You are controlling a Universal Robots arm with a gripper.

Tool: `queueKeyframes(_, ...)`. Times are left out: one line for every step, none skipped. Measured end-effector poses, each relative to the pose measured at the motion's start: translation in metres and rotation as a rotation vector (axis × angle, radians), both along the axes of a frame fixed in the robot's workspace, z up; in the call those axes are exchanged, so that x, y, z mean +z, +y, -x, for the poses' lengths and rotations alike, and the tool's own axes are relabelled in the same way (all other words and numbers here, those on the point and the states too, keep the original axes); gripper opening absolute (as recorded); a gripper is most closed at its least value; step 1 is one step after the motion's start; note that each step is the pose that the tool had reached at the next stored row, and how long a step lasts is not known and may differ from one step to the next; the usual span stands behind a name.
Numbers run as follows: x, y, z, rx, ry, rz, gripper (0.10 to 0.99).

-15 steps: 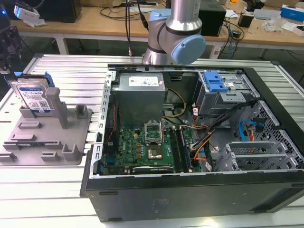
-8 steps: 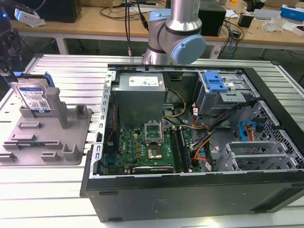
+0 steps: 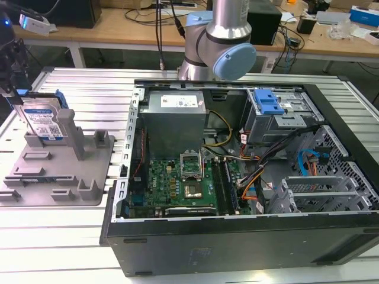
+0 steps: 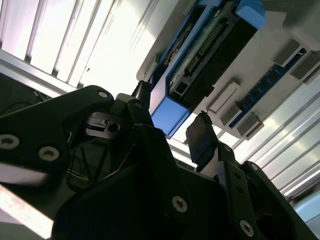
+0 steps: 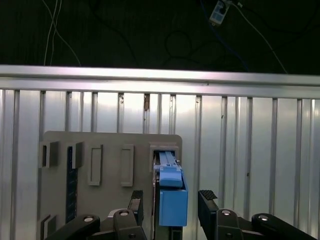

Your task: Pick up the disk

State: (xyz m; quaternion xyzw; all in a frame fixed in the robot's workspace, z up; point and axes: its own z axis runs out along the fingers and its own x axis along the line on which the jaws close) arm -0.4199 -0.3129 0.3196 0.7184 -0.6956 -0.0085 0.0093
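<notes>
**Gripper Position at the Disk: Fingers Released**

In both wrist views, the gripper (image 5: 172,196) is seen with its two black fingers (image 5: 207,200) spread apart, one on each side of the disk (image 5: 170,172). Nothing is grasped. In the first wrist view, a gap is visible between each finger and the disk's blue side rail (image 5: 173,207). In the second wrist view, one finger lies very close to the rail's end, and whether it touches cannot be determined.

The disk is stood on edge at one corner of the grey fixture (image 5: 110,150), its narrow edge turned toward the gripper. The fixture is laid flat on the slatted aluminium table (image 5: 250,150).

In the exterior view, the disk is located at the far corner of the fixture on the exterior view's left, with its white-and-blue label facing the camera. An upright grey post (image 3: 68,133) stands just beside it on the exterior view's right.

Further toward the exterior view's right — well apart from the disk — an open computer case (image 3: 237,248) is laid on the same table. A green motherboard (image 3: 180,180) and a blue-handled drive cage (image 3: 269,106) are exposed inside it. Behind the case, the silver-and-blue arm (image 3: 225,47) is mounted, and wooden benches (image 3: 118,32) strung with cables are seen beyond.
</notes>
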Motion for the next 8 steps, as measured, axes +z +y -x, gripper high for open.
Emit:
queueKeyframes(-0.0007, 0.0000, 0.0000, 0.000, 0.0000, 0.000, 0.557)
queueKeyframes(-0.0014, 0.0000, 0.0000, 0.000, 0.0000, 0.000, 0.557)
queueKeyframes(-0.0021, 0.0000, 0.0000, 0.000, 0.0000, 0.000, 0.557)
queueKeyframes(-0.0031, 0.0000, 0.0000, 0.000, 0.0000, 0.000, 0.557)
queueKeyframes(-0.0038, 0.0000, 0.0000, 0.000, 0.0000, 0.000, 0.557)
queueKeyframes(-0.0048, 0.0000, 0.0000, 0.000, 0.0000, 0.000, 0.557)
queueKeyframes(-0.0055, 0.0000, 0.0000, 0.000, 0.0000, 0.000, 0.557)
queueKeyframes(-0.0063, 0.0000, 0.0000, 0.000, 0.0000, 0.000, 0.557)
